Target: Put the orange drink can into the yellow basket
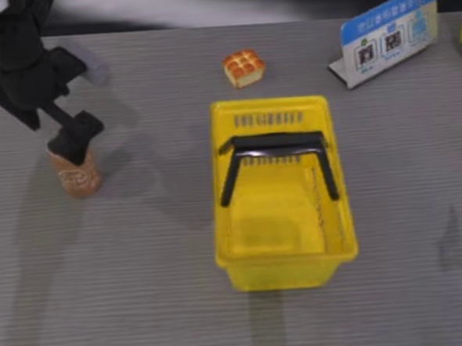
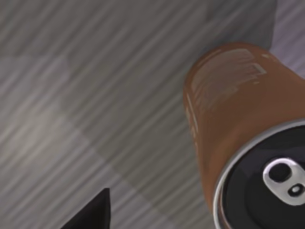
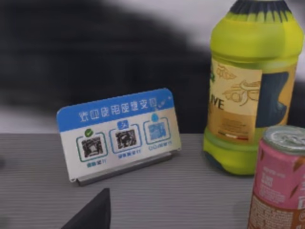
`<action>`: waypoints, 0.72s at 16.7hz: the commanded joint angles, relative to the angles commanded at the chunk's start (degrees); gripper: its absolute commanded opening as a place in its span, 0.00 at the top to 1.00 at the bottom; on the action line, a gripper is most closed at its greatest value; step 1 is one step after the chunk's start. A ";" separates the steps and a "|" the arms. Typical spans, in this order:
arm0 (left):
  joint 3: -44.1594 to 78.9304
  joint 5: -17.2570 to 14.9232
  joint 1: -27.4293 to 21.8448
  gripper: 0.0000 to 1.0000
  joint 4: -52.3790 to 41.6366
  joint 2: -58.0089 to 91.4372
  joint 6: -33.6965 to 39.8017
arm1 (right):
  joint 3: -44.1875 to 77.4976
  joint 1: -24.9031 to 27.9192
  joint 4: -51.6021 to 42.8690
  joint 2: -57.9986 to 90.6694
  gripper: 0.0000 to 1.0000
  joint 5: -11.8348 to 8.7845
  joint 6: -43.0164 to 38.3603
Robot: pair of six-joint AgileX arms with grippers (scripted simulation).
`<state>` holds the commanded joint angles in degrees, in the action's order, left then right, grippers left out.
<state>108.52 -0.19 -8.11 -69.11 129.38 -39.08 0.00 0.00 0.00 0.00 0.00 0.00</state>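
Left arm (image 1: pixel 29 75) reaches down — its tool (image 1: pixel 74 139) lowered, pointing downward.

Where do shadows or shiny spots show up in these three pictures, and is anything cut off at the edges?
Top view: the left arm casts a dark shadow on the table beside the orange drink can, which the left gripper covers; a soft shadow lies inside the yellow basket. Left wrist view: the can's silver rim glints, and the picture's edge crops the can. Right wrist view: a green bottle and pink can are cropped.

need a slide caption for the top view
Left end effector over the orange drink can, left of the yellow basket.
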 joint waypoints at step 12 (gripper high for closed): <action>-6.99 -0.03 0.06 0.00 9.52 2.49 -0.08 | 0.00 0.00 0.00 0.00 0.00 0.00 0.00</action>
<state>101.54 -0.22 -8.05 -59.59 131.87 -39.16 0.00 0.00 0.00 0.00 0.00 0.00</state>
